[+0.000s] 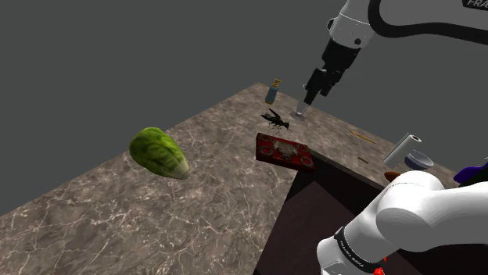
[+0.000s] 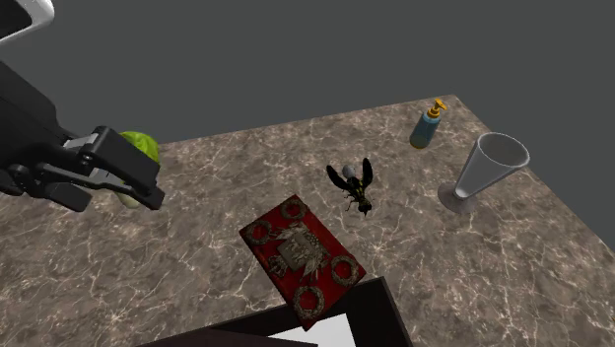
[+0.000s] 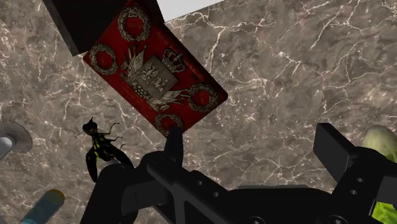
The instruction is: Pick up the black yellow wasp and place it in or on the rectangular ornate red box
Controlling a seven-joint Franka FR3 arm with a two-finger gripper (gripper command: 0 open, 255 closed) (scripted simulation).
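The black and yellow wasp [image 1: 275, 119] [image 2: 355, 185] [image 3: 98, 149] rests on the marble tabletop [image 1: 117, 211], apart from the red box. The flat rectangular red box [image 1: 285, 150] [image 2: 301, 251] [image 3: 156, 70], with silver wreaths and a crest on its lid, lies beside the dark stand's corner. My black gripper [image 1: 311, 94] [image 2: 138, 182] [image 3: 254, 146] hangs open in the air above the table. Nothing is between its fingers [image 3: 175, 143]. In the wrist view the wasp lies off to the side of one finger, and the box lies ahead of the gripper.
A blue bottle with a yellow cap [image 1: 272, 91] [image 2: 428, 124] and a clear glass [image 2: 485, 168] [image 3: 9, 140] stand past the wasp near the table's far edge. A green lettuce [image 1: 160, 152] lies apart. The dark stand [image 1: 328, 203] is beside the box.
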